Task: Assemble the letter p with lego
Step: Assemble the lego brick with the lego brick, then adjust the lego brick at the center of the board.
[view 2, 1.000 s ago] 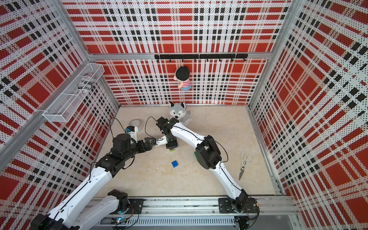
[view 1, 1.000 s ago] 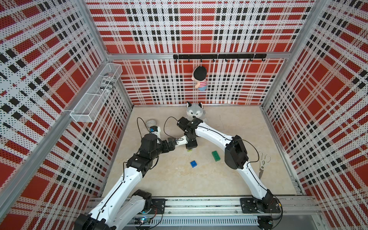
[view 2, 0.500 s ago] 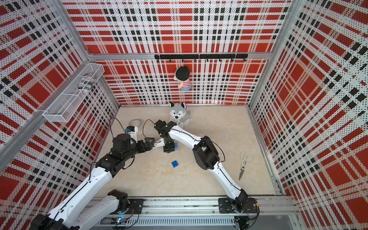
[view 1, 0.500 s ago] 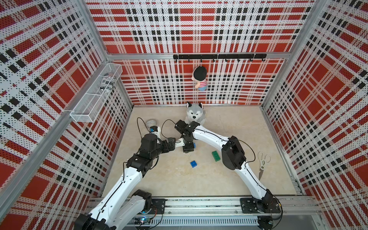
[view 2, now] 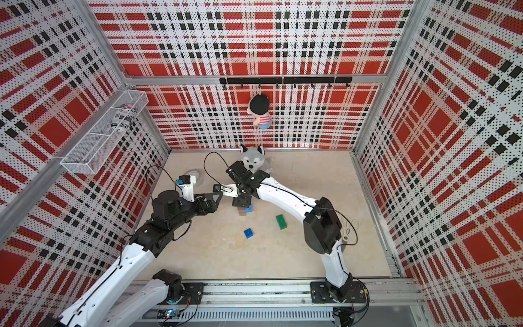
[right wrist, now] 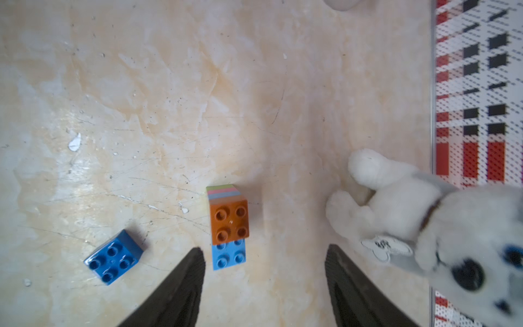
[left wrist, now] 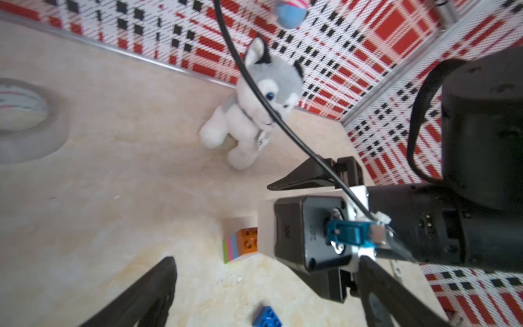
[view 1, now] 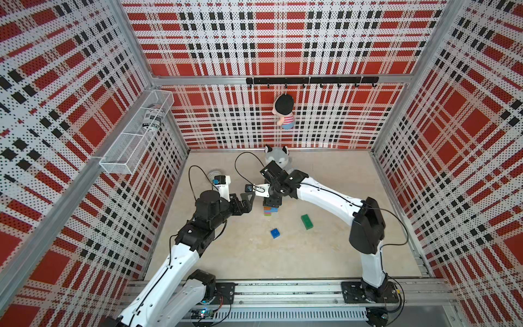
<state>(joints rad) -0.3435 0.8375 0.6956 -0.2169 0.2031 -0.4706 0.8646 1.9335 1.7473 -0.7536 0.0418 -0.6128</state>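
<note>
**Item 1. Right gripper**: points down at a slant, jaws apart, holding nothing.

**Item 2. Brick stack**: stands upright on the table directly below the right gripper and closer to one finger than the other, with no contact visible. The orange brick is on top. The light blue brick under it juts out on one side. Thin pink and lime layers show beneath.

**Item 3. Left gripper**: level with the right gripper's wrist and just beside it, jaws spread wide, empty.

**Item 4. Dark blue brick**: loose, studs up, off to one side of the right gripper and apart from the stack.

**Item 5. Dark green brick**: loose and lying flat, farther out beneath the right forearm.

**Item 6. Husky plush**: on the right gripper's opposite side from the dark blue brick, at the back wall.

**Item 7. Tape roll**: beyond the left gripper, partly hidden by its wrist.
</note>
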